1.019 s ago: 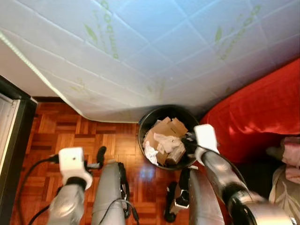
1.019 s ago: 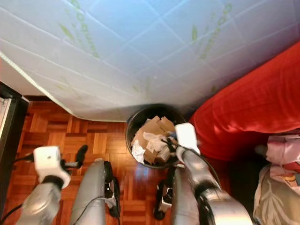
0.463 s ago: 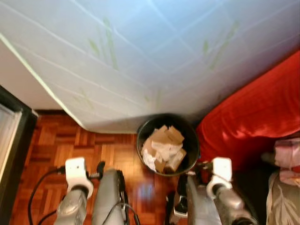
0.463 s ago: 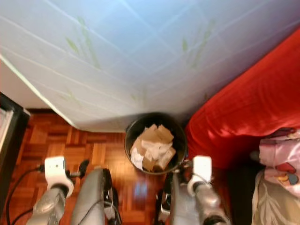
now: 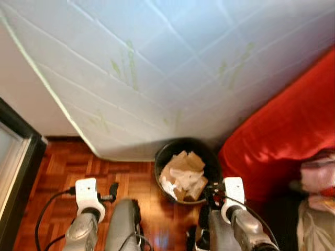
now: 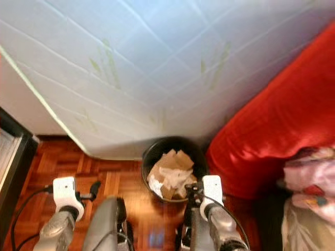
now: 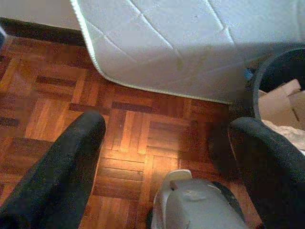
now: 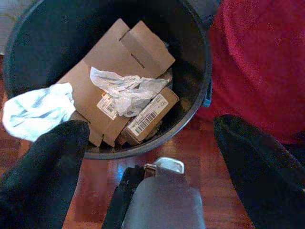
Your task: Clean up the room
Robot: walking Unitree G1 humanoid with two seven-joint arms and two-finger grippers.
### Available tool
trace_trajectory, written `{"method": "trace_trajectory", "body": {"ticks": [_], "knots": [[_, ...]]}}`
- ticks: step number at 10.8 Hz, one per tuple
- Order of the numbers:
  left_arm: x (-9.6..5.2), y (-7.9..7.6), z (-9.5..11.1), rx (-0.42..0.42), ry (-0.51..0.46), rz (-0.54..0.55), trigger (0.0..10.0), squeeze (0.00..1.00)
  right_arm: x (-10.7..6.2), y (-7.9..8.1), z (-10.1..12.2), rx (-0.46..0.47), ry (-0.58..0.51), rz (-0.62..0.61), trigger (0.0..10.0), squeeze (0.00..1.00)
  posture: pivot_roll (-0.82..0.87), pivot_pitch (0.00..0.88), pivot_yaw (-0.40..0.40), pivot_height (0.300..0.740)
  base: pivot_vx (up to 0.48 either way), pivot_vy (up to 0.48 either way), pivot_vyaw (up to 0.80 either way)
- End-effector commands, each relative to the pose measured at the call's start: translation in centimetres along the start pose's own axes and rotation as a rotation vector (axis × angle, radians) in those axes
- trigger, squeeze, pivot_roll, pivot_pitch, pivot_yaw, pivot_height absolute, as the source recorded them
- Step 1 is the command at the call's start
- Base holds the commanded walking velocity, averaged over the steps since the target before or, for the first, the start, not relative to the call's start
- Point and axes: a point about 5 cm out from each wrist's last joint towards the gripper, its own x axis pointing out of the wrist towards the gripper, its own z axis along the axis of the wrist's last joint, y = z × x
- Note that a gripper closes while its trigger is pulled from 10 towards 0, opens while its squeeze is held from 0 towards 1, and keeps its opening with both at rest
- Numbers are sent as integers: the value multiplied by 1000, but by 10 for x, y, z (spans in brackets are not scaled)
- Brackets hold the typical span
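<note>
A round black waste bin (image 5: 163,157) stands on the parquet floor, between a white mattress and a red cushion. Flattened brown cardboard (image 8: 112,57), a crumpled clear wrapper (image 8: 127,88) and white paper (image 8: 34,109) fill it. My right gripper (image 5: 210,190) hovers just short of the bin's near right rim (image 8: 206,71), open, with nothing between its fingers (image 8: 44,177). My left gripper (image 5: 112,188) is held low over the floor to the left of the bin, also open and empty, its fingers (image 7: 63,172) wide apart.
A white quilted mattress (image 5: 157,68) leans over the bin from behind. The red cushion (image 5: 282,130) closes off the right, with pink and patterned fabric (image 5: 317,172) beyond it. A dark frame (image 5: 15,157) borders the left. Parquet floor (image 7: 143,129) lies open left of the bin.
My right gripper has drawn back from over the bin's right side to just in front of its rim. The camera has tilted, so the whole view shifted.
</note>
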Motion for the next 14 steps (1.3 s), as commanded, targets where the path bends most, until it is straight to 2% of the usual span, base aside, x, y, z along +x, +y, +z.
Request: {"method": "trace_trajectory", "body": {"ticks": [1,5,8,10,11,12,14], "knots": [[-4,5,-10,-4,33,11,10000,0,-4,0,-14,14,43,-6,10000,0,180,160,-40,610,-262,0,0],[-4,7,-16,-6,42,10,10000,0,-6,1,-21,21,65,-8,10000,0,179,133,-43,610,-261,0,0],[1,4,-14,-7,29,2,10000,0,-6,-3,-20,35,66,-29,10000,0,174,143,-44,610,0,0,0],[1,5,-21,-5,75,16,10000,0,-10,-5,-31,32,100,-39,10000,0,172,135,-56,610,0,0,0],[0,5,-26,0,98,16,10000,0,-13,-10,-35,81,91,-78,10000,0,175,134,-56,610,0,0,0],[0,4,-31,6,132,7,10000,0,-18,-14,-44,127,115,-111,10000,0,165,131,-56,633,0,0,0],[0,1,-36,18,172,-6,10000,0,-23,-12,-59,116,173,-108,10000,0,163,117,-51,668,0,0,0]]}}
